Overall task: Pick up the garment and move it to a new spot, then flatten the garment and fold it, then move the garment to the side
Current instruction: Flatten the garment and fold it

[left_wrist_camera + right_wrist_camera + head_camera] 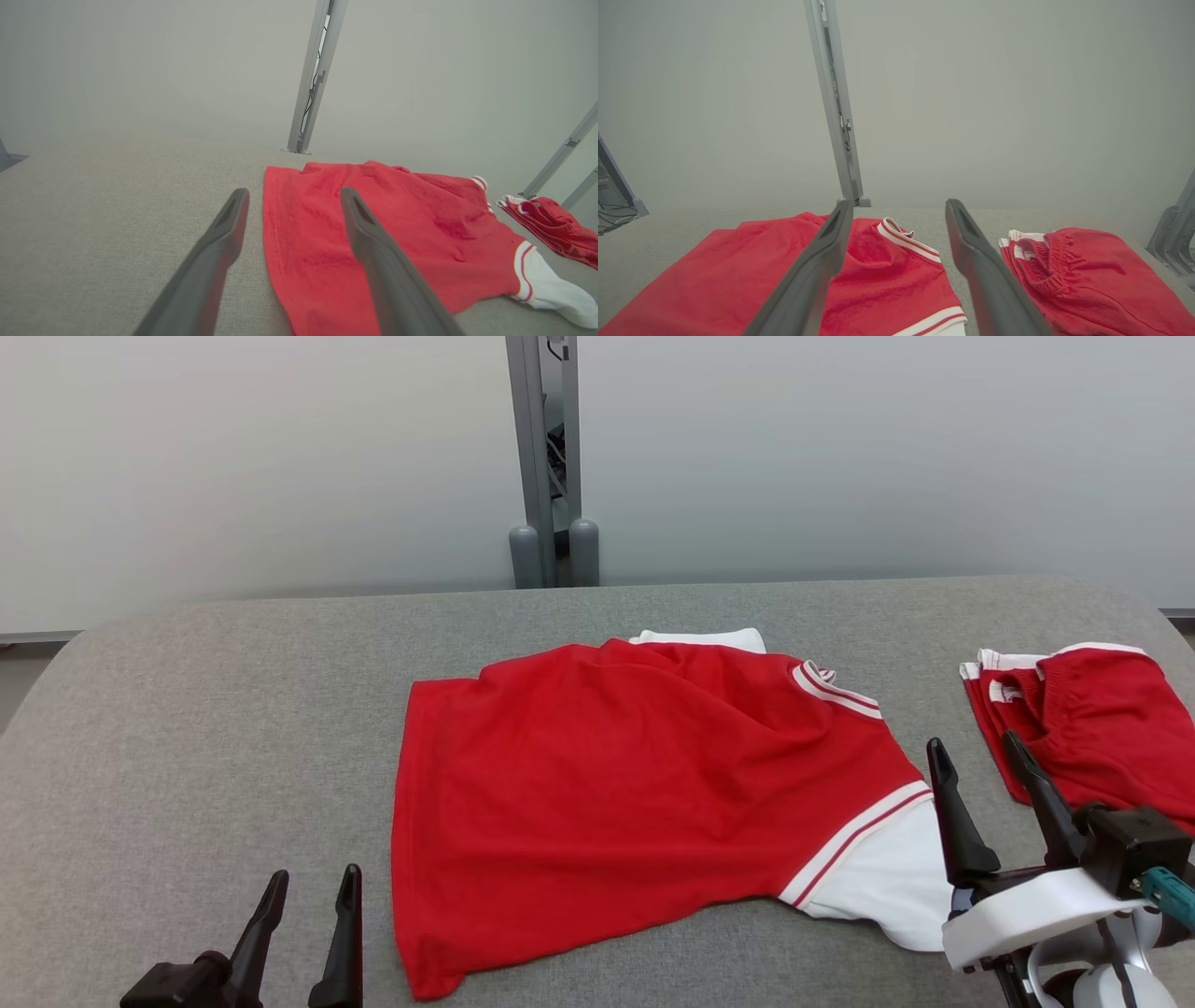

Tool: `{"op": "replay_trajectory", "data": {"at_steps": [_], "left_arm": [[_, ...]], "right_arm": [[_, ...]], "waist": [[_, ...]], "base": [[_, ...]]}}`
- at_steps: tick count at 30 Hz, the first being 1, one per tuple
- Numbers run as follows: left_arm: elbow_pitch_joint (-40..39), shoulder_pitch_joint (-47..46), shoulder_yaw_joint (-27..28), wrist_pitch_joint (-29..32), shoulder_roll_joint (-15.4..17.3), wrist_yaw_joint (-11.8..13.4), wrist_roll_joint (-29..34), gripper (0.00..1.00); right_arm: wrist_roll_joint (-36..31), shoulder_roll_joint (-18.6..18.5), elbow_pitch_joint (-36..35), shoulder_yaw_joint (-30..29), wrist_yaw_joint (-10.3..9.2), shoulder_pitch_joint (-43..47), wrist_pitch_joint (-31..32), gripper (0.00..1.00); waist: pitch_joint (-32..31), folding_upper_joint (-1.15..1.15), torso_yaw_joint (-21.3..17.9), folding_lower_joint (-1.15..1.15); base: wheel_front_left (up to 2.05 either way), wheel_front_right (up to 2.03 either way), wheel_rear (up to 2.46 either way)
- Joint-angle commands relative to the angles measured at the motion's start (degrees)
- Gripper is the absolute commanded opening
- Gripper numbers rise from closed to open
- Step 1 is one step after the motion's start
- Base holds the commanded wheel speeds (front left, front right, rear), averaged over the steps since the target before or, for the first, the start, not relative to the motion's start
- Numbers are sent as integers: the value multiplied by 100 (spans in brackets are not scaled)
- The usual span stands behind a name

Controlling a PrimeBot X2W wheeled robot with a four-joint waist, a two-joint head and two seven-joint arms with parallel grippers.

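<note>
Dark fingers of the left gripper (pixel 316 875) rose at the lower left, spread apart with nothing between them, just beside the near left corner of the shirt (pixel 607 784). Likewise parted and empty, the right gripper (pixel 975 745) stood at the lower right, between the shirt's near sleeve (pixel 887 887) and the shorts (pixel 1102 728).

The shirt lay mid-table with its long axis running left to right: straight hem (pixel 403 821) toward the robot's left, ribbed collar (pixel 836 691) toward its right (so it lay sideways to the robot). Its body was a red, soft matte knit, mostly flat with shallow creases toward the far edge. Both sleeves were white, set off by red-and-white striped bands, and the far sleeve (pixel 700 638) peeped out beyond the body.

The shorts, red with white trim and a gathered elastic waist, lay folded, apart from the shirt. The table (pixel 187 728) had a grey, coarse woven cover and rounded corners. Behind it stood a grey metal post (pixel 546 457).
</note>
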Motion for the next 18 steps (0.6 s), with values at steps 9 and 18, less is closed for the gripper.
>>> {"op": "replay_trajectory", "data": {"at_steps": [9, 18], "left_arm": [[-64, 46, 14, -50, 13, 60, 79, 100], [-86, 16, 20, -56, 2, 76, 76, 100]], "right_arm": [[63, -21, -24, 60, 0, -30, -32, 100], [69, -20, -54, 72, 0, -45, 37, 100]], "waist": [[27, 0, -28, 0], [51, 0, -23, 0]], "base": [[0, 0, 0], [0, 0, 0]]}}
